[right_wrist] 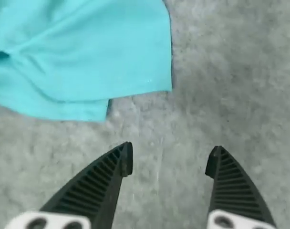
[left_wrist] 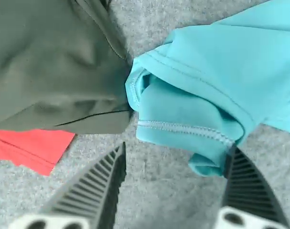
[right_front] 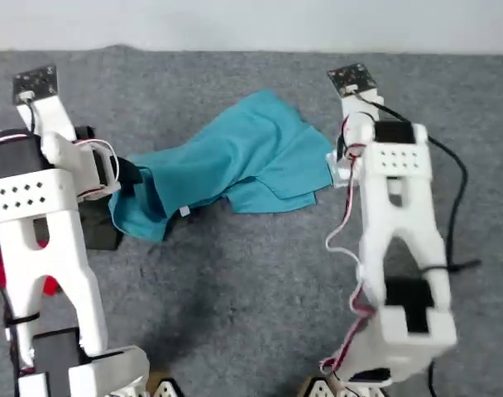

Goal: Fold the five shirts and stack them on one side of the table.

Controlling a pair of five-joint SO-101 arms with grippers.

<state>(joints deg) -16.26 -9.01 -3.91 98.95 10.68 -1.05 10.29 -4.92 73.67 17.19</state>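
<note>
High view: a crumpled teal shirt (right_front: 243,157) lies between both arms (dark shirt (left_wrist: 54,62) and red shirt (left_wrist: 30,148) beside its left end); left gripper (left_wrist: 176,149) and right gripper (right_wrist: 171,149) hang spread.

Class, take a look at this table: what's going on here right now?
Two robot arms sit on either side of a teal shirt, which lies rumpled and not yet folded on the grey table. The left gripper hangs open over a bunched edge of it, beside a dark shirt and a red shirt. The right gripper is open over bare table just off the teal shirt's edge. Neither holds anything.
</note>
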